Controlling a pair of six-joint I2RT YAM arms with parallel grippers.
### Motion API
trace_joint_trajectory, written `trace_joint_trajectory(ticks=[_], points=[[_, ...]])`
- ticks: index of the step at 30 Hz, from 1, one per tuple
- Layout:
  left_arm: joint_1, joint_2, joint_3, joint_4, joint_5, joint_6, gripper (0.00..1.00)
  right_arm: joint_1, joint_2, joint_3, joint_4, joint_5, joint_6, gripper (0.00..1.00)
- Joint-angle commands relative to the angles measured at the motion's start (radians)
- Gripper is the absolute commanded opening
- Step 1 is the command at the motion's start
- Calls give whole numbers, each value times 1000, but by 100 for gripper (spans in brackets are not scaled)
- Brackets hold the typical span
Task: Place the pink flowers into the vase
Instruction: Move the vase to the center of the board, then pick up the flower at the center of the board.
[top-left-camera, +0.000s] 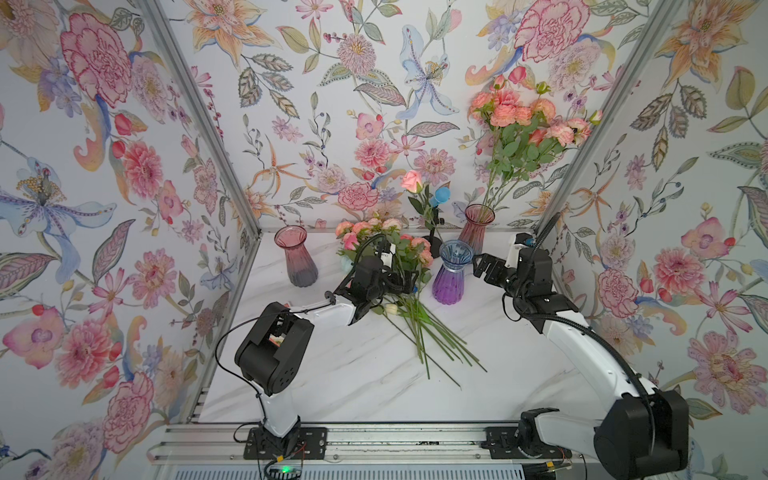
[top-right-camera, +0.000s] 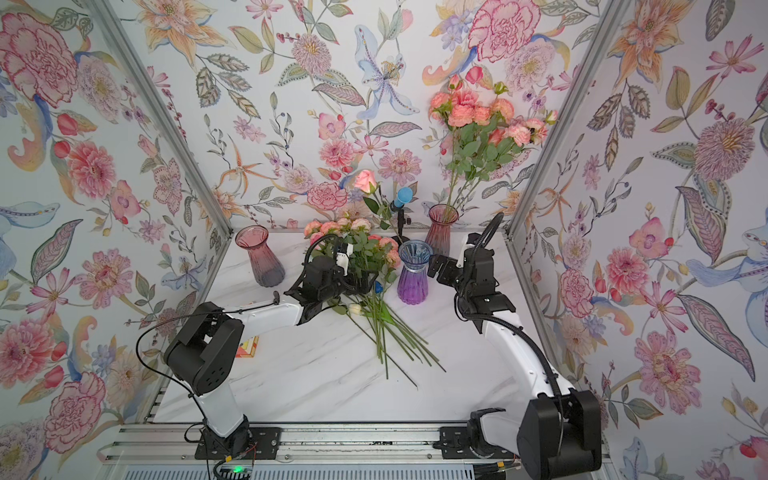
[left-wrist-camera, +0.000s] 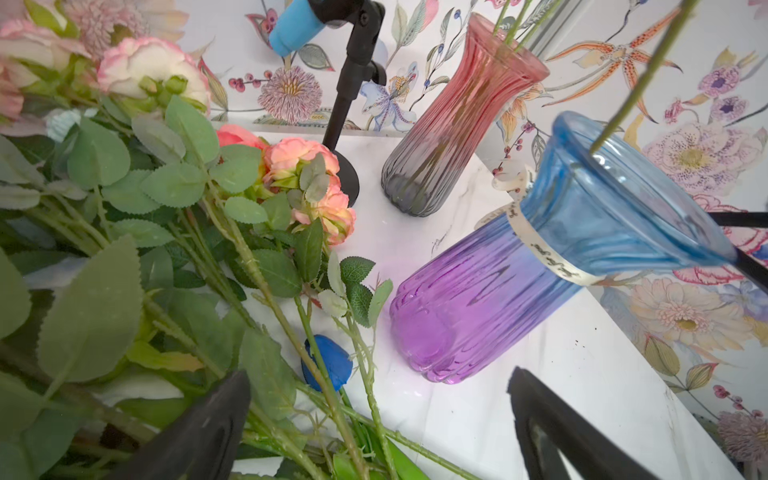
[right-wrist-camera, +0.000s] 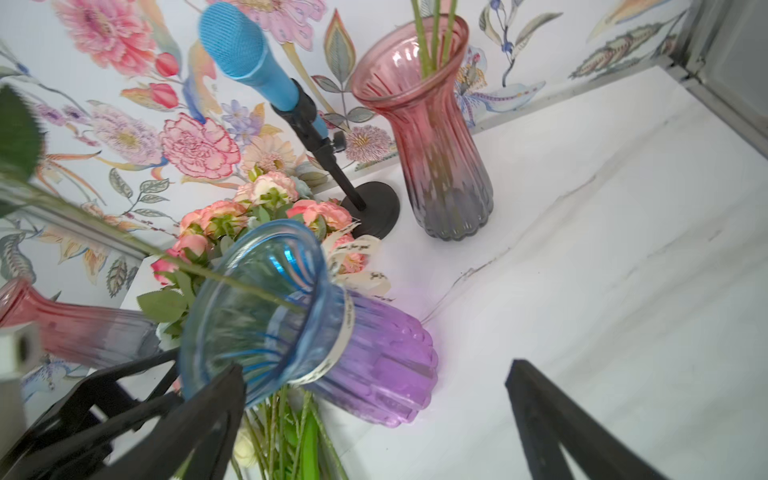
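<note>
The pink flowers (top-left-camera: 361, 228) lie in a loose heap at the middle of the table (top-left-camera: 332, 374), blooms toward the far wall and bare stems fanned toward the near edge. More of them stand in the pink vase (top-left-camera: 478, 228) at the far right, and one rose (top-left-camera: 411, 180) leans out of the blue and purple vase (top-left-camera: 451, 274) just right of the heap. The left tool (left-wrist-camera: 378, 374) hangs over the heap's leafy middle, jaws spread wide with nothing gripped. The right tool (right-wrist-camera: 376, 368) is just as wide and empty, close against that vase's right side; whether it touches the glass I cannot tell. The likeliest trouble is the tangle. Stems and leaves cross one another, so a pinch here may lift several at once or drag the whole heap. A blue bud (left-wrist-camera: 328, 365) and a white bud (top-left-camera: 390, 308) lie among the stems and could come up with the pink ones. The stems look long, so a lifted one could sweep into the blue and purple vase, or into the microphone stand (top-left-camera: 434, 224) just beyond, and tip it. A nudge from the right tool could do the same and spill the leaning rose. Tall, bloom-heavy stems may also lean hard on a rim and pull a light vase over.
</note>
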Motion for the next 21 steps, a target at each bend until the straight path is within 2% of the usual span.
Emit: trace_joint_trajectory(ticks=[1, 4, 9, 14, 18, 21], points=[[15, 51, 46, -74, 40, -140, 100, 64, -86, -34, -73, 104, -98, 99], [23, 94, 81, -88, 51, -193, 100, 109, -130, -27, -78, 124, -130, 100], [24, 141, 113, -81, 42, -205, 100, 121, -114, 5, -108, 167, -165, 99], [33, 158, 123, -109, 6, -208, 100, 121, -102, 26, -108, 144, -166, 99], [57, 195, 141, -93, 50, -274, 98, 130, -97, 48, -108, 136, -175, 99], [69, 240, 202, -132, 49, -276, 96, 144, -82, 58, -102, 105, -182, 99]])
